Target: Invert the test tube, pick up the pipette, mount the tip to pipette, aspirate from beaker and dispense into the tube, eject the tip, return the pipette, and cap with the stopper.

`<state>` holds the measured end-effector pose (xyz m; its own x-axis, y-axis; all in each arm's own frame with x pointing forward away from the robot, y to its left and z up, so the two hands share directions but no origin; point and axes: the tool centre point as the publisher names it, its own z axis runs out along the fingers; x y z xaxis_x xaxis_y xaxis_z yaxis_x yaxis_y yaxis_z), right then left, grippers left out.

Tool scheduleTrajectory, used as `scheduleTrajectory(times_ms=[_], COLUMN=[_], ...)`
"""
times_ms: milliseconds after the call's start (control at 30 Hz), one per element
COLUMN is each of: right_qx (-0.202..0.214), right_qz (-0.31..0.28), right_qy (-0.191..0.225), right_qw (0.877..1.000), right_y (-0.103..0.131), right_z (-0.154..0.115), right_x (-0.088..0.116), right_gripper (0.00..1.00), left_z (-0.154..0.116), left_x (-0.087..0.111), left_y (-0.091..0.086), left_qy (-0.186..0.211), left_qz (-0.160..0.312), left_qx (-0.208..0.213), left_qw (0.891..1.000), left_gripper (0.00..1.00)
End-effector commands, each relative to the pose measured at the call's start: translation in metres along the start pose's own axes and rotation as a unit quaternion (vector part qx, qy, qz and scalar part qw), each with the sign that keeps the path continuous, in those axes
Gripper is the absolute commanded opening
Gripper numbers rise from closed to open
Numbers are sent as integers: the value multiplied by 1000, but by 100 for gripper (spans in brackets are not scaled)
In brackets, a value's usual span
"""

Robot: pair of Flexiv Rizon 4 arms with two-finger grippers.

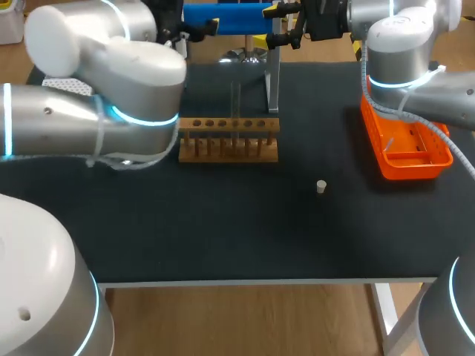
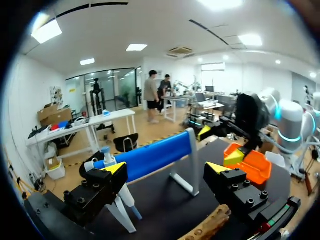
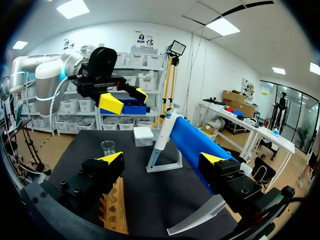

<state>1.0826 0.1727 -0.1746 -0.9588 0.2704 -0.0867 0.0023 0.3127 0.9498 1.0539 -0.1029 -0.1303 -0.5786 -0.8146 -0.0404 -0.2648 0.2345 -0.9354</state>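
Bright, even light falls from overhead. The black table (image 1: 223, 237) takes it flat, with barely a shadow beside the stopper (image 1: 321, 186). In the head view the left arm (image 1: 111, 67), at ten o'clock, shines almost white with its blue ring glowing. The right arm (image 1: 401, 44), at one o'clock, does likewise.

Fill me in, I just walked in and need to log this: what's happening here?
Nothing is held. The left arm and right arm hover at the far edge of the table, jaws open and empty, either side of the pipette on its blue stand. A test tube stands in the wooden rack; the stopper lies loose on the table.
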Motion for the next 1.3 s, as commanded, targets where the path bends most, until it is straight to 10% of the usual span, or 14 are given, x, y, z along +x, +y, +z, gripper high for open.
scheduleTrajectory(times_ms=[33,633,1300], right_qx=[1,1,1], right_qz=[0,0,0], right_qy=[1,1,1], right_qw=[1000,1000,1000], right_y=[0,0,0], right_z=[-1,-1,-1], right_x=[0,0,0], right_gripper=[100,100,100], left_z=[-23,-16,8], left_x=[2,72,123], left_y=[11,43,80], left_qy=[125,324,363], left_qz=[20,108,132], left_qx=[26,59,36], left_qw=[992,938,922], left_gripper=[100,100,100])
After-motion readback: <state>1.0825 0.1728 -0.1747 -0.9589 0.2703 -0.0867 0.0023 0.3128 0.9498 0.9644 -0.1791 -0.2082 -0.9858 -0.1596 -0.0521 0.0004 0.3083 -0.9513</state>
